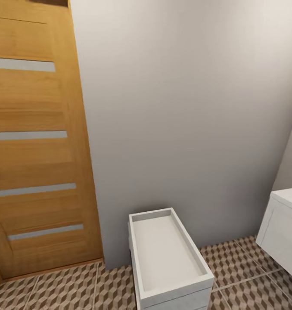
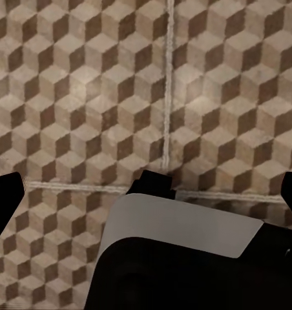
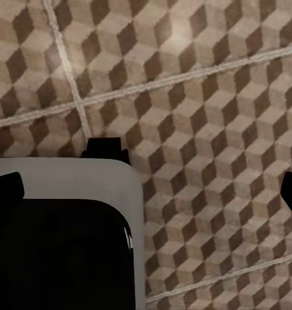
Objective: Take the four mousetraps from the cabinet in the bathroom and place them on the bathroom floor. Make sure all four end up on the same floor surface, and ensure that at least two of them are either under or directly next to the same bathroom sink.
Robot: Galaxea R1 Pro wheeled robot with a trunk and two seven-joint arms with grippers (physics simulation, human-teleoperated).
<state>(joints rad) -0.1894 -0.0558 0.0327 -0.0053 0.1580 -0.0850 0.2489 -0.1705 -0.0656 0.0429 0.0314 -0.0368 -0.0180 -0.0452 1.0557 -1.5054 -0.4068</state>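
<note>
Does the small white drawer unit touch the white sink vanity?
Apart. In the head view, patterned floor tiles lie plainly between the drawer unit and the vanity.

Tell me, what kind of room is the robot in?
Probably a bathroom. There's a white vanity with a basin at the right, a cube-patterned tiled floor, a small white drawer unit against the plain wall, and a wooden door on the left.
</note>
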